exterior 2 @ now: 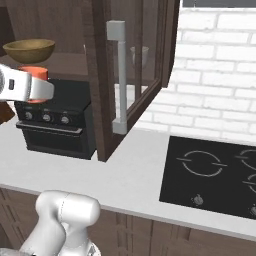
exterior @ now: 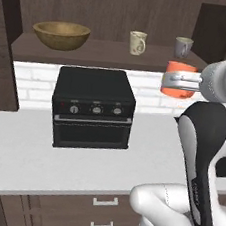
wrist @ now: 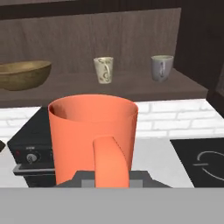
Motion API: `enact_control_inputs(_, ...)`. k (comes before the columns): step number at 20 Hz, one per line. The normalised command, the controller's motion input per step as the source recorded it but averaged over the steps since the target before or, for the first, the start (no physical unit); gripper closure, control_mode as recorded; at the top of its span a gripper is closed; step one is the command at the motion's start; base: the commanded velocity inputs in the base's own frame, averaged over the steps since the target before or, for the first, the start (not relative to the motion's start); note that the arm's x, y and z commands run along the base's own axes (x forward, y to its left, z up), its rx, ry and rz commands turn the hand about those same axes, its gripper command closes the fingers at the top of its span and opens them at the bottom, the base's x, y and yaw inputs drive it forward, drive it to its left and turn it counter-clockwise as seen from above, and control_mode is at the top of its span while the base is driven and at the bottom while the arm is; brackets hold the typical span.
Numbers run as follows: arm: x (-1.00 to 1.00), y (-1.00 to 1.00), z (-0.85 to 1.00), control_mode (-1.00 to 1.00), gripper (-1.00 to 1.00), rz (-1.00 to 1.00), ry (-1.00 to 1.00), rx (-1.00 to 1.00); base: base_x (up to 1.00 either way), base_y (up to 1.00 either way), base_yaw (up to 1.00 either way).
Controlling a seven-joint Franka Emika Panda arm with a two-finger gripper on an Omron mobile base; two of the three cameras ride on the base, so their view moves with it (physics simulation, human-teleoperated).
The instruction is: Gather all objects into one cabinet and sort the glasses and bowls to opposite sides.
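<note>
A: Count relative to the toaster oven [exterior: 94, 107]?

B: Above it, the cabinet [exterior: 107, 51] shelf holds 1 wooden bowl [exterior: 61, 34], 1 cream mug [exterior: 137, 42], 1 grey mug [exterior: 183, 47]. My gripper [exterior: 181, 82] grasps 1 orange mug [exterior: 175, 92] up right of it.

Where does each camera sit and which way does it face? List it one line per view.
Left base view: behind the arm's left, facing the cabinet and toaster oven; white arm at lower right.
Right base view: behind its right, facing the cabinet door and cooktop; arm at lower left.
Hand view: on the hand, looking along the gripper at the shelf.
All share the orange mug and wooden bowl.
</note>
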Motion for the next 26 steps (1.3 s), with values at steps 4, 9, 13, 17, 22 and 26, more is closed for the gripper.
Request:
enact_control_inputs(4,0.48,-0.24,0.26,-1.00,1.00,-0.07,0.05,0.00,0.00,0.00,0.00)
enact_control_inputs(9,0.33,-0.40,0.00,-1.00,1.00,-0.12,-0.02,-0.01,0.00,0.00,0.00)
enact_control_inputs(13,0.27,-0.19,-0.25,-1.00,1.00,-0.05,-0.12,-0.05,0.00,0.00,0.00)
enact_control_inputs(17,0.05,0.00,-0.38,-1.00,1.00,0.12,-0.05,-0.09,0.00,0.00,0.00)
enact_control_inputs(22,0.41,-0.08,-0.04,-1.00,1.00,0.02,-0.24,-0.01,0.00,0.00,0.00)
enact_control_inputs(26,0.44,-0.11,0.34,-1.00,1.00,0.00,-0.15,0.00,0.00,0.00,0.00)
